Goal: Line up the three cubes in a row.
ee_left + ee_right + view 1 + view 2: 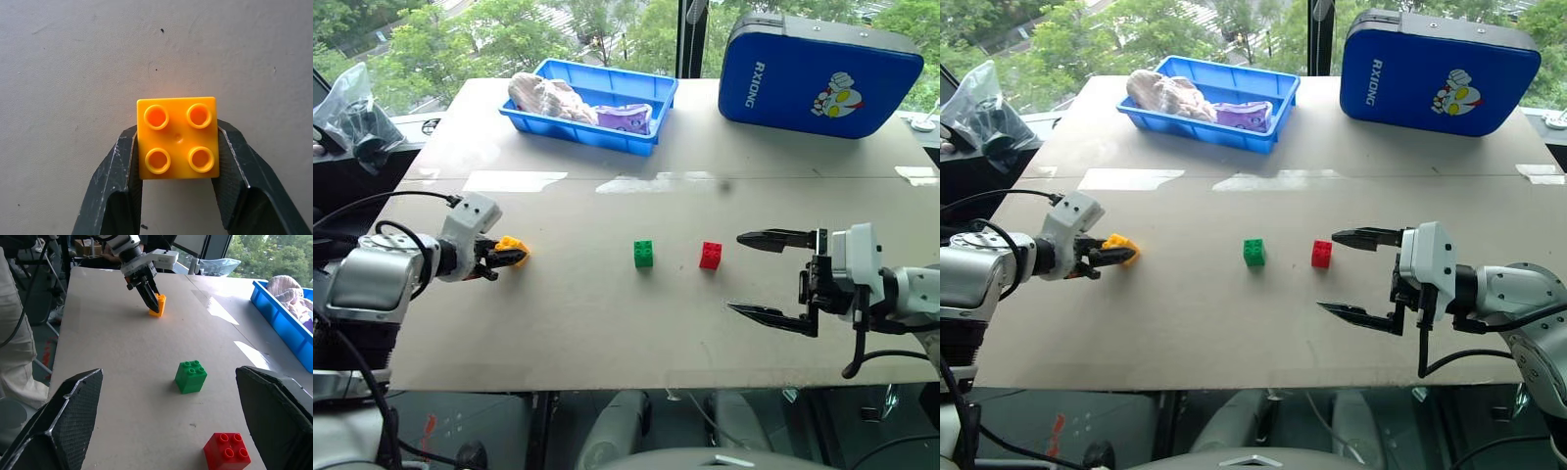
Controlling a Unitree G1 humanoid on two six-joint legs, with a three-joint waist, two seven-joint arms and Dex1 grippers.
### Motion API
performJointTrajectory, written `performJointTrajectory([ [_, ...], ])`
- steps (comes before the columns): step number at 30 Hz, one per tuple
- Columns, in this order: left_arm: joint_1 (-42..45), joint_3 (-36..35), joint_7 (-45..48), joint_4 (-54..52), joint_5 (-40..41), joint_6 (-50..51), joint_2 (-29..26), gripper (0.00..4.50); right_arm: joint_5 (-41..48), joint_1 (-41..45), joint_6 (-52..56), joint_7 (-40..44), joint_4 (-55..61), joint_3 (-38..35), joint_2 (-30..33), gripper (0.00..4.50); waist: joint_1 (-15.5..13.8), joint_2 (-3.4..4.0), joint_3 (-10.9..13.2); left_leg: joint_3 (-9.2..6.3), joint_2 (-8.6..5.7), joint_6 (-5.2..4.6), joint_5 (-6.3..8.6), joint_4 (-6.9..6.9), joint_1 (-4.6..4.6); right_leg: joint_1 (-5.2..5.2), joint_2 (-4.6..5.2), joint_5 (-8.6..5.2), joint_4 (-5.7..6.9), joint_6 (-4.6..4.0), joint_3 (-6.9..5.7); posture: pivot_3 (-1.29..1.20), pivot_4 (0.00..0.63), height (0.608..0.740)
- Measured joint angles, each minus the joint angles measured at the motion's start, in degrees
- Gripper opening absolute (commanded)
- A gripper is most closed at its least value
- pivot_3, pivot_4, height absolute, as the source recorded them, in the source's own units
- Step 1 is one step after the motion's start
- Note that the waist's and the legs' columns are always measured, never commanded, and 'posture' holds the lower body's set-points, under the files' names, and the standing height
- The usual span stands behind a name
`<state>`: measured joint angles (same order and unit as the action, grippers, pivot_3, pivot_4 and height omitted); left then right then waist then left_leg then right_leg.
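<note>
The left end effector (509,256) is pinching the yellow cube (177,138) by two flat opposite sides at the desk's (607,323) left, well apart from the green cube (643,253) and red cube (711,255), which sit near each other mid-desk. These look like light, rigid, smooth plastic bricks, best gripped square on the side walls so they don't twist out. The right end effector (773,275) hangs spread just right of red; the blue tray (636,137) and blue case (818,73) lie far back, and nothing blocks the way.

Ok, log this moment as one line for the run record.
left gripper: shut on yellow-orange brick | right gripper: open, empty | green brick, red brick: side by side on table
</note>
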<state>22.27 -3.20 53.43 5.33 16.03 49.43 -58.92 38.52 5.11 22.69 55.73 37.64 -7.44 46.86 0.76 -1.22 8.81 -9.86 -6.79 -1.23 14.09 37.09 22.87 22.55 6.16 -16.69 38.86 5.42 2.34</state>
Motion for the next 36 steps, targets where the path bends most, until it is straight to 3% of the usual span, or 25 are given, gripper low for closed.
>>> performJointTrajectory([
  [6, 4.21, 1.27, 15.84, 5.73, 0.83, -25.47, 1.28, 1.29, -0.03, -0.19, 0.03, -0.07, 0.01, -0.06, 0.15, 4.5, -0.69, 0.0, 0.0, -0.01, -0.01, 0.0, 0.0, 0.03, 0.05, -0.03, 0.17, 0.0, -0.04, 0.0, -0.09, 0.0, 0.15, 0.74],
  [15, 16.23, 13.37, 31.02, 22.22, -7.61, -45.86, 6.1, 1.29, -0.21, -1.52, 1.11, -1.2, 1.55, -0.48, 1.36, 4.5, 0.36, -0.01, 0.0, 0.01, -0.02, -0.01, 0.0, 0.04, 0.08, -0.02, -0.07, 0.0, -0.01, 0.0, -0.05, 0.0, 0.15, 0.74],
  [24, 22.04, 16.62, 36.5, 32.27, -12.52, -57.25, 9.63, 1.29, 0.07, -2.86, 2.23, -2.71, 4.41, -1.12, 1.7, 4.5, 0.23, -0.02, 0.0, -0.03, -0.03, -0.01, 0.0, 0.1, 0.11, -0.03, -0.08, 0.0, 0.01, 0.01, -0.12, 0.0, 0.15, 0.74],
  [36, 24.53, 17.48, 37.54, 38.49, -17.13, -63.28, 11.44, 1.29, 0.98, -4.21, 3.34, -3.82, 5.06, -2.47, 2.2, 4.5, 0.34, -0.02, 0.0, -0.03, -0.03, -0.01, 0.0, 0.13, 0.11, -0.03, -0.1, 0.0, 0.03, 0.01, -0.13, 0.0, 0.15, 0.74],
])
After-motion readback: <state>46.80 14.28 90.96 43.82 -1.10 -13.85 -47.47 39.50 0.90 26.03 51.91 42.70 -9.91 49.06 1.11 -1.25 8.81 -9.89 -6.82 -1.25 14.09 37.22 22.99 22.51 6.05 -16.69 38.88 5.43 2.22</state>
